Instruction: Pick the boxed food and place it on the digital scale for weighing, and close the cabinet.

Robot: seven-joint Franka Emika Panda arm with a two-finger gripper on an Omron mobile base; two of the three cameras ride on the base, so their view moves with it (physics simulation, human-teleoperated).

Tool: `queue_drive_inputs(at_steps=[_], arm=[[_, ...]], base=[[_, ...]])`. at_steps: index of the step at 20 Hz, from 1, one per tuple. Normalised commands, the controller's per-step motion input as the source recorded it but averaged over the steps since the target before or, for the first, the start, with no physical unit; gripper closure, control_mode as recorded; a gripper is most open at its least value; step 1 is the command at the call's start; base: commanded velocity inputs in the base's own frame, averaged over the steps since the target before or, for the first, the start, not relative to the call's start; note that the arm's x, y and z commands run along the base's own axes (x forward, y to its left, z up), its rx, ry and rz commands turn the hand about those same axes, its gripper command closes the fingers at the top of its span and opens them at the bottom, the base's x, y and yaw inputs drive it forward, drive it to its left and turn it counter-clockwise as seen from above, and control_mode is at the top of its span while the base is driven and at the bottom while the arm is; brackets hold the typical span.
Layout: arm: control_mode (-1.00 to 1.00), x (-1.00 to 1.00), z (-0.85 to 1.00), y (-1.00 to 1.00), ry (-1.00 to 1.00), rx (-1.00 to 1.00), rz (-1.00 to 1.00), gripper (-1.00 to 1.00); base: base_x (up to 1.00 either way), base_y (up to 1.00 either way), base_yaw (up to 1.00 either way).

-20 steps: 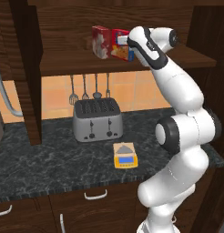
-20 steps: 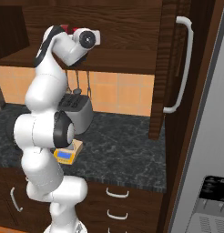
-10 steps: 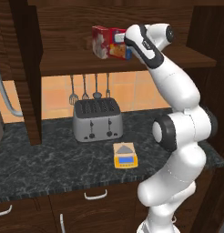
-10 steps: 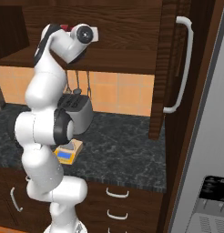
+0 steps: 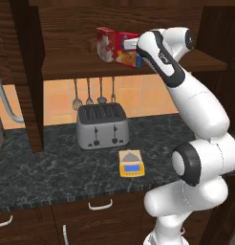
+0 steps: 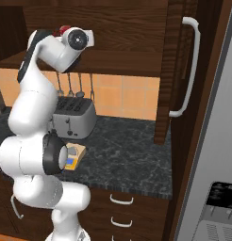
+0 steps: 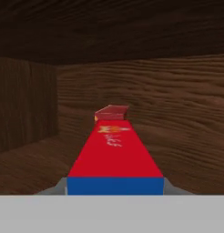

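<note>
Boxed food (image 5: 125, 49): on the cabinet (image 5: 71, 62) shelf, between the gripper (image 5: 136, 45) fingers, which flank its sides; grip cannot be confirmed. Narrower red-and-white box (image 5: 105, 43): just beside it. Toaster (image 5: 101, 125) and digital scale (image 5: 130, 163): on the counter (image 5: 43, 172) below.

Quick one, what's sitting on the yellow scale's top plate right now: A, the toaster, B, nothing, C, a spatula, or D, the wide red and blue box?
B: the digital scale sits bare on the counter in front of the toaster, while the boxed food is up on the cabinet shelf.
</note>
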Motion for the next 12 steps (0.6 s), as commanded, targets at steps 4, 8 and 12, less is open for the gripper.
queue_drive_inputs(at_steps=[4, 8, 12], arm=[[-1.0, -0.97, 0.06, 0.06, -0.04, -0.04, 0.0, 1.0], [-1.0, -1.0, 0.18, 0.0, -0.05, -0.02, 0.0, 1.0], [-1.0, -1.0, 0.26, 0.0, -0.01, 0.0, -0.03, 1.0]], base=[[0.0, 0.0, 0.0], [0.0, 0.0, 0.0], [0.0, 0.0, 0.0]])
